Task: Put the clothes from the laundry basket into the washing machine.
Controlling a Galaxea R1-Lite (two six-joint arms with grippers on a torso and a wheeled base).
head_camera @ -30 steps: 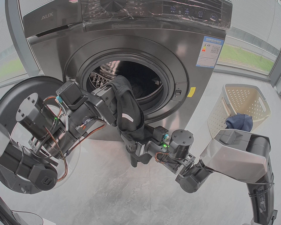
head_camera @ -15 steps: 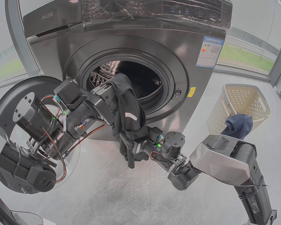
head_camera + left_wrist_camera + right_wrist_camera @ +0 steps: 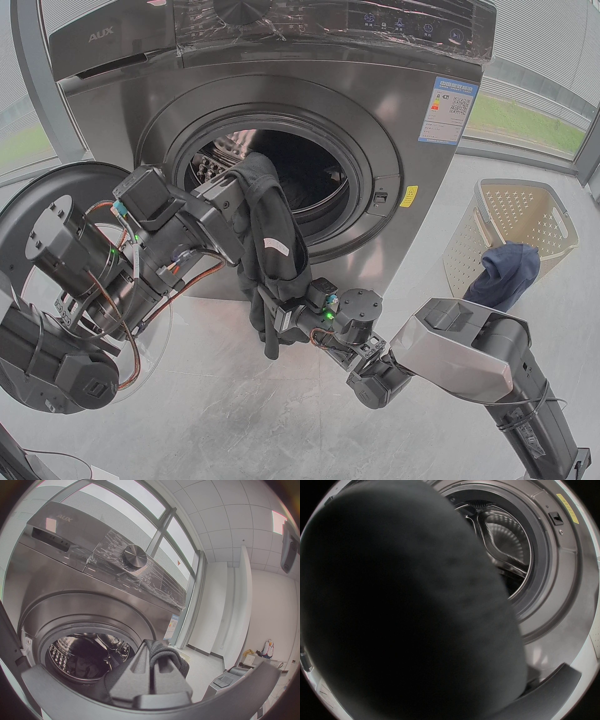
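Head view, black garment (image 3: 272, 244): draped over the left gripper and hanging down in front of the washing machine's round opening. Its upper fold sits level with the opening and its lower end dangles below the door ring, clear of the floor. A small pale tag shows on the cloth.
Left gripper (image 3: 230, 185): held at the left side of the opening, just outside it. In the left wrist view the two fingers stand close together, with the black cloth pinched at their tips and looped over one of them.
Right gripper (image 3: 282, 317): below the left one, in front of the machine's lower front panel, pushed into the hanging lower part of the black garment. The cloth covers it, so whether it grips anything cannot be told. In the right wrist view dark cloth lies close over most of the lens, with the drum visible beside it.
Washing machine (image 3: 387, 106): grey front-loader. Clear film is wrapped over the control panel and a label is stuck at the upper right of the front.
Door (image 3: 56, 187): swung fully open to the robot's left.
Drum (image 3: 78, 655): perforated metal wall, with some dark cloth lying low inside.
Laundry basket (image 3: 550, 219): pale perforated plastic, standing on the floor to the right of the machine, well apart from both grippers.
Blue garment (image 3: 509, 269): hangs over the basket's near rim.
Floor (image 3: 250, 406): grey marbled tiles.
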